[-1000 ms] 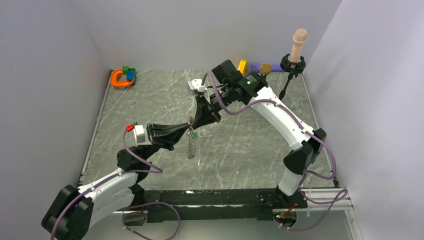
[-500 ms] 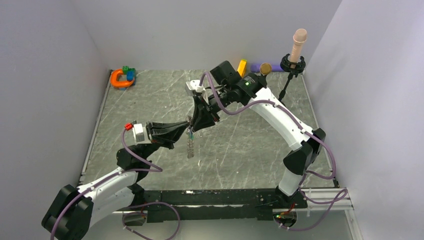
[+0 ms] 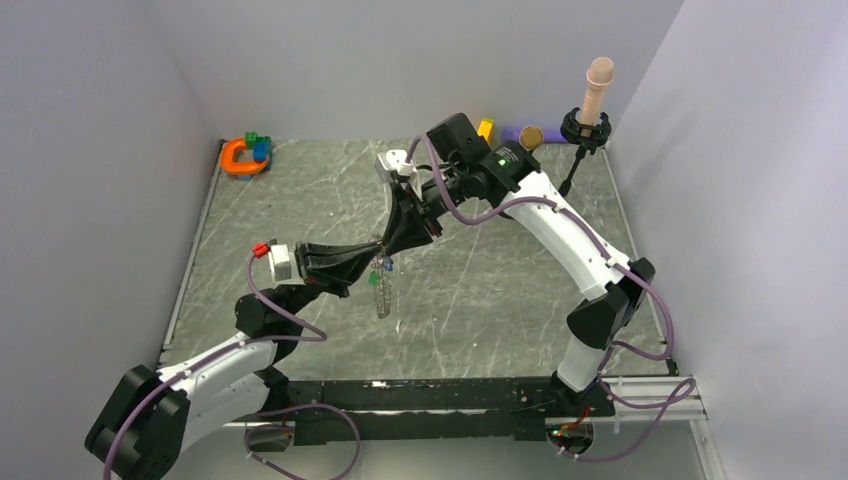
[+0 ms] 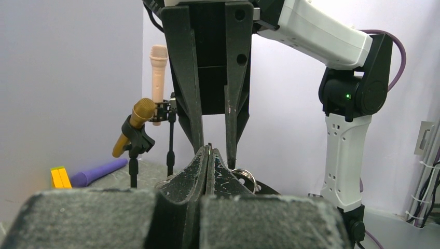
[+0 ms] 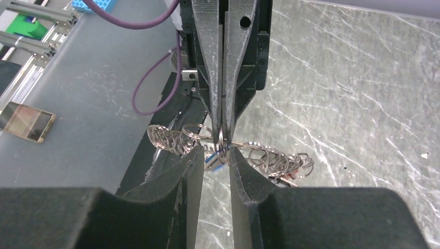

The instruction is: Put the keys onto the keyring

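Grip on the keyring (image 5: 168,137) belongs to the left gripper (image 5: 222,136), whose fingers are pressed together on a thin stretch of the metal. The ring hangs clear of the table (image 3: 500,290), edge-on between the two arms. Held up like that, it probably gives the other arm a steady target that will not slide on the stone. The right gripper (image 5: 216,165) comes at the same spot from the far side. Its fingers are spread a little, the gap straddling the ring and a blue-headed key (image 5: 211,162), and I see no sign that they are clamped on either. In the left wrist view the two black fingers reach down on either side of the left fingertips. The keys (image 3: 376,278) cluster just below the pinch, green and blue heads showing from above. Whether each is threaded on or only dangling beside the ring I cannot tell. No box, tray or bowl is in view, so the ring is the only holder here, carrying many small wire loops along its edge.
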`<control>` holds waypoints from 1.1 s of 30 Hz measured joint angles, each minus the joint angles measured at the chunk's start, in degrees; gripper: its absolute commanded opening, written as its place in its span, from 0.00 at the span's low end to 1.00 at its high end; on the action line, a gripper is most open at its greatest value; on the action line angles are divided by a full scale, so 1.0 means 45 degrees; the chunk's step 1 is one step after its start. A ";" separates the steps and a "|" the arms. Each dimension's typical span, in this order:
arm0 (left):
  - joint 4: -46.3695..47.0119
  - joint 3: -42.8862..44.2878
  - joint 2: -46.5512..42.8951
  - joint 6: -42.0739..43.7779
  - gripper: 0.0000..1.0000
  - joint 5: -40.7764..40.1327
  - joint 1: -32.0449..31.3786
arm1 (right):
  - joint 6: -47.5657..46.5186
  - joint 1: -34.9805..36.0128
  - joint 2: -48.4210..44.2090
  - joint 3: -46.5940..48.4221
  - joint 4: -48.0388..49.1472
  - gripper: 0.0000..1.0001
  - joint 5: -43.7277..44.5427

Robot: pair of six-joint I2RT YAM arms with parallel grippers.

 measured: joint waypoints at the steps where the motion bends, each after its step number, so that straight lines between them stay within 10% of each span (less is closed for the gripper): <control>1: 0.0005 0.0000 0.0044 -0.0073 0.00 0.0000 0.0000 | 0.0005 0.0000 0.0000 0.0000 -0.0005 0.25 -0.0019; 7: 0.0010 0.0000 0.0121 -0.0136 0.00 0.0092 0.0000 | 0.0136 0.0000 0.0000 0.0000 0.0034 0.00 -0.0092; 11: 0.0010 0.0000 0.0121 -0.0141 0.00 0.0087 0.0000 | 0.0199 -0.0010 0.0000 0.0000 0.0107 0.00 -0.0039; 18: -0.0801 -0.0092 -0.0743 0.0015 0.48 0.0631 0.0529 | -0.0068 0.0034 0.0000 0.0000 -0.0160 0.00 0.0967; 25: -0.8427 0.2118 -0.4031 0.3016 0.46 0.2234 0.0835 | -0.2093 0.0078 0.0219 0.0374 -0.2273 0.00 0.2798; 33: -1.4712 0.4333 -0.3007 0.6256 0.45 0.3492 0.0748 | -0.3589 0.0962 0.0311 0.0432 -0.3337 0.00 0.4838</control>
